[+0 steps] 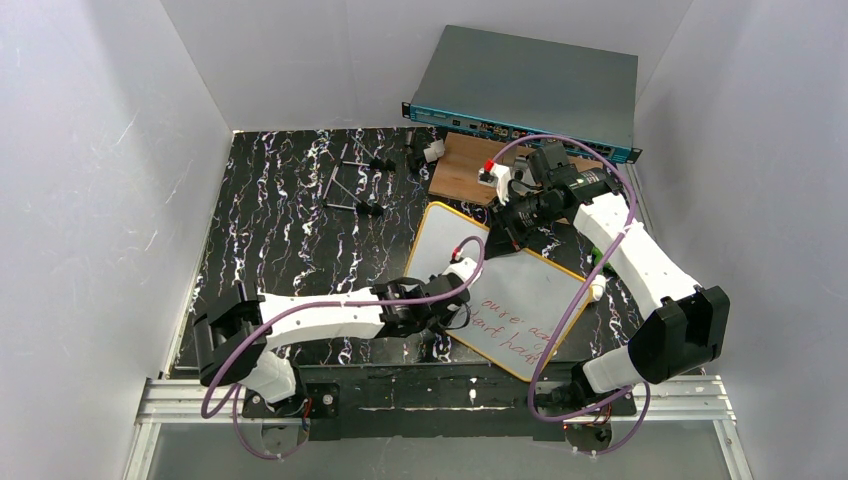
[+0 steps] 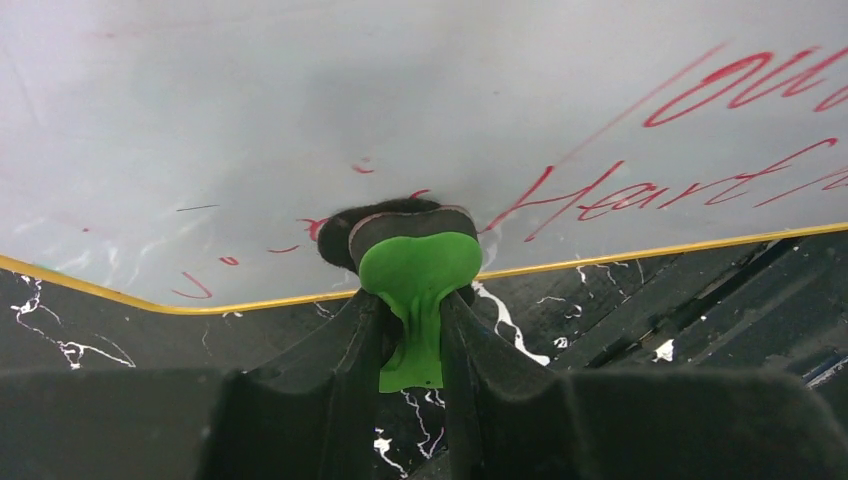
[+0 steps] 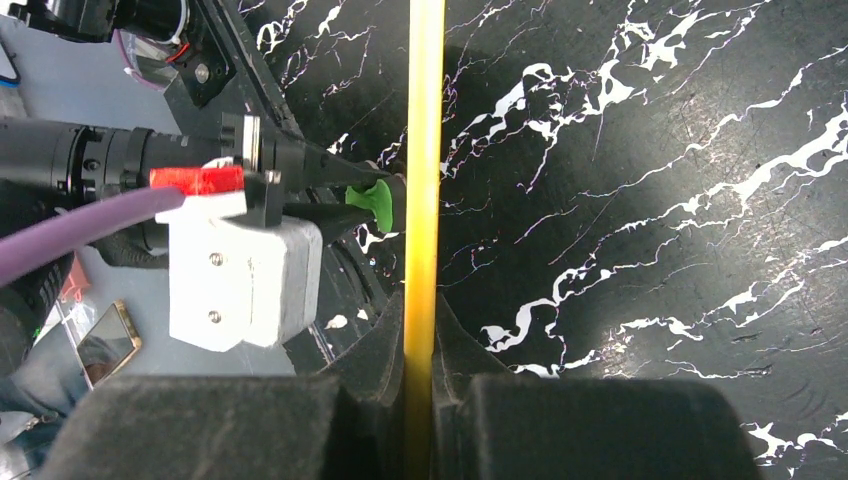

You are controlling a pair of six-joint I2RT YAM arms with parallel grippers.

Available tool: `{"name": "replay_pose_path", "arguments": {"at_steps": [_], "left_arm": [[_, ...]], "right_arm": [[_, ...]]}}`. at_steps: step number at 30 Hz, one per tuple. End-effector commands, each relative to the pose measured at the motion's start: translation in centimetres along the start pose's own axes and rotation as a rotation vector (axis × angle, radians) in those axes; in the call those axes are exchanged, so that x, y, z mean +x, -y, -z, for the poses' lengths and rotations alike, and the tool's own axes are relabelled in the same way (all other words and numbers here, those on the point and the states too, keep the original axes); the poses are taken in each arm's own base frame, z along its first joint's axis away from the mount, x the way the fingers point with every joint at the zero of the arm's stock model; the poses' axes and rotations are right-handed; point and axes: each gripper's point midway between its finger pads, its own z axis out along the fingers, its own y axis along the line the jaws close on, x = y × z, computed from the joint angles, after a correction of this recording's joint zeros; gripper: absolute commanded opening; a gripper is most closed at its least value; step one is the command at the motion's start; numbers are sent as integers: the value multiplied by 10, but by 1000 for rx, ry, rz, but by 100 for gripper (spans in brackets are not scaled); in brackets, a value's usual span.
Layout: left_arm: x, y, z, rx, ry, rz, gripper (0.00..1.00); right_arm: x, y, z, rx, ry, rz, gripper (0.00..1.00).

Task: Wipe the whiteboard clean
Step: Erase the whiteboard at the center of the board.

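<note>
The whiteboard (image 1: 520,300) with a thin yellow frame lies tilted on the black marbled table, with red handwriting on its near half. My left gripper (image 1: 452,308) is shut on a green-handled eraser (image 2: 418,262). The eraser's dark pad presses on the board (image 2: 400,100) near its yellow near edge, beside red strokes. My right gripper (image 1: 500,230) is shut on the board's far edge. In the right wrist view the yellow frame (image 3: 424,150) runs edge-on between the right gripper's (image 3: 421,325) jaws. The eraser's green handle (image 3: 378,200) also shows there.
A brown wooden board (image 1: 465,165) lies just behind the whiteboard. A grey-blue rack unit (image 1: 530,90) leans at the back. Metal rods with black clamps (image 1: 352,185) lie at the back left. White walls enclose the table on three sides.
</note>
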Motion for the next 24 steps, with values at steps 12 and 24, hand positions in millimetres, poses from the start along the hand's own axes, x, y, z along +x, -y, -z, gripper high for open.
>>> {"name": "replay_pose_path", "arguments": {"at_steps": [12, 24], "left_arm": [[-81, -24, 29, -198, 207, -5, 0], [-25, -13, 18, -51, 208, 153, 0]], "right_arm": [[-15, -13, 5, -34, 81, 126, 1], [-16, -14, 4, -43, 89, 125, 1]]}}
